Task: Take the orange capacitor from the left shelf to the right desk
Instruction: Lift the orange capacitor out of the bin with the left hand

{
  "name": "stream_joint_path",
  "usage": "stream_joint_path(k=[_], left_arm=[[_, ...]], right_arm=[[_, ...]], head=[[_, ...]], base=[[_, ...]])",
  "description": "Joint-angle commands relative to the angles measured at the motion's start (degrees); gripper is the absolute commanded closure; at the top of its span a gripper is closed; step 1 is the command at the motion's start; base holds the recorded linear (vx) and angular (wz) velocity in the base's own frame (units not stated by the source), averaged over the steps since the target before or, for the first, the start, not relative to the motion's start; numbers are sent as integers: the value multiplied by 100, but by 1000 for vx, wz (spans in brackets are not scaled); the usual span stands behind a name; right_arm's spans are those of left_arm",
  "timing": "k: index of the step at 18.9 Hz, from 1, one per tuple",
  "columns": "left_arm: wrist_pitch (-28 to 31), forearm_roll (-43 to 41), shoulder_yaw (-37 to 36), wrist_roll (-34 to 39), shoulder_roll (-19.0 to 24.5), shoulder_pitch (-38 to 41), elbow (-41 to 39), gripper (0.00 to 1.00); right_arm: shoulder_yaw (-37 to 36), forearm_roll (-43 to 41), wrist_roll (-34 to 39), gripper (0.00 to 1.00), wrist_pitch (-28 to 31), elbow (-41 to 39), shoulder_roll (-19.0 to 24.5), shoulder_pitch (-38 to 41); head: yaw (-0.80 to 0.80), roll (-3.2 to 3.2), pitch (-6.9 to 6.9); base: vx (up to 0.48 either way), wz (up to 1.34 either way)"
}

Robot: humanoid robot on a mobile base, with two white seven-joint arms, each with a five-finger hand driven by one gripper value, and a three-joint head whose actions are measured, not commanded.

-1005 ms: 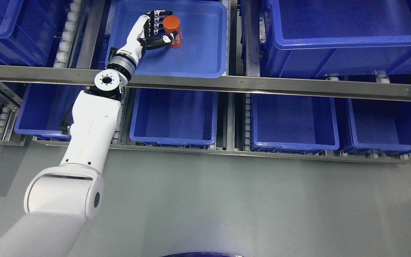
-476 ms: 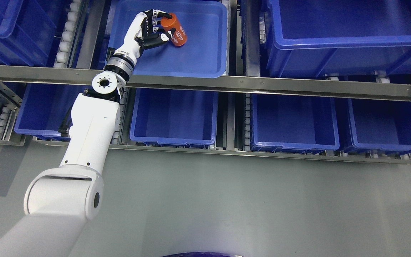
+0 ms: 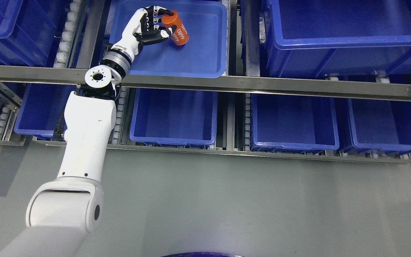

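Observation:
The orange capacitor (image 3: 177,28) is a short orange cylinder with white print, tilted, inside the shallow blue tray (image 3: 205,64) on the upper shelf level. My left hand (image 3: 159,25) reaches over the steel shelf rail into the tray. Its black fingers (image 3: 155,14) curl over the capacitor's top end and the thumb presses its lower side, so the hand is shut on it. The capacitor looks lifted off the tray floor. My right arm is out of view.
A steel shelf rail (image 3: 262,85) crosses the picture under the tray. Blue bins (image 3: 173,117) (image 3: 293,121) (image 3: 387,125) stand on the lower level and a big blue bin (image 3: 344,35) at upper right. Grey floor (image 3: 227,203) lies in front.
The left hand closed on the capacitor and tipped it from upright to tilted, then raised it slightly toward the tray's back. The forearm shifted a little left.

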Motion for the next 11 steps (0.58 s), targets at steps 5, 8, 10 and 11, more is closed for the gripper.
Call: stream_joint_path(k=[5, 8, 10, 11], left_arm=[[436, 5, 240, -54, 378, 433, -3171, 99], [410, 5, 284, -54, 352, 845, -3506, 98], [375, 5, 293, -54, 343, 1030, -3612, 98], [366, 5, 319, -54, 343, 1084, -3656, 98]], right_arm=[[-62, 0, -5, 0, -2, -193, -100, 79], [-62, 0, -5, 0, -2, -193, -100, 79], [-62, 0, -5, 0, -2, -193, -100, 79], [-62, 0, -5, 0, -2, -193, -100, 79]], head=[[0, 0, 0], [0, 0, 0], [0, 0, 0], [0, 0, 0]], base=[[-1, -6], [-29, -139], [-89, -276], [-92, -269]])
